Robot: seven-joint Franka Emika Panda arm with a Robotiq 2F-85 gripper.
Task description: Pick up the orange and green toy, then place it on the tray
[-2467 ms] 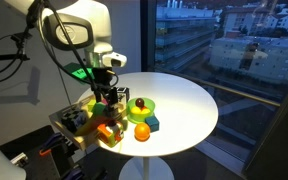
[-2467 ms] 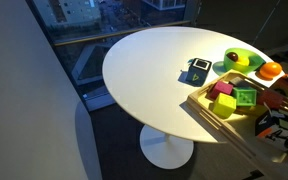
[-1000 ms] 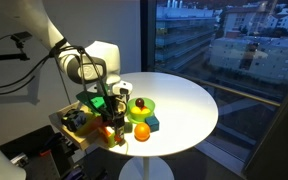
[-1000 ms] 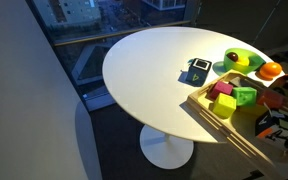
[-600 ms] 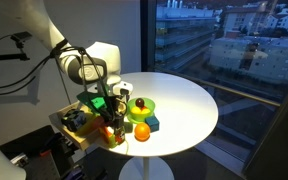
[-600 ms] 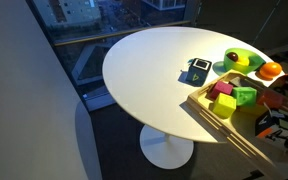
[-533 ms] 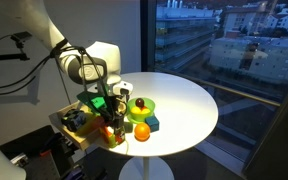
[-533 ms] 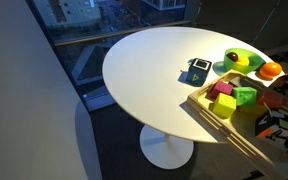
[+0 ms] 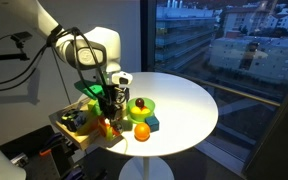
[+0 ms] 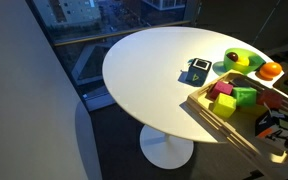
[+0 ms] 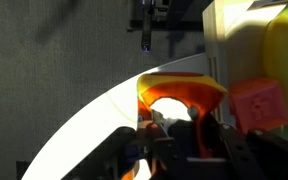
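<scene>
In the wrist view an orange arch-shaped toy (image 11: 179, 100), the orange and green toy, stands between the dark fingers of my gripper (image 11: 184, 132); its green does not show here. The jaws are closing on one leg of the arch. In an exterior view my gripper (image 9: 108, 110) hangs just beside the light-wood tray (image 9: 72, 128), with the orange toy (image 9: 107, 124) at its tips. In the exterior view from the opposite side, the tray (image 10: 218, 119) lies at the table's right and the gripper is hidden.
An orange ball (image 9: 141, 131), a teal block (image 9: 154, 122) and a green bowl (image 9: 141, 105) with an apple sit beside the tray on the round white table (image 9: 184, 100). Pink (image 10: 224, 104) and green (image 10: 244, 97) blocks lie in the tray.
The jaws have gone from open to partly shut around the orange toy. The arm has come down beside the tray.
</scene>
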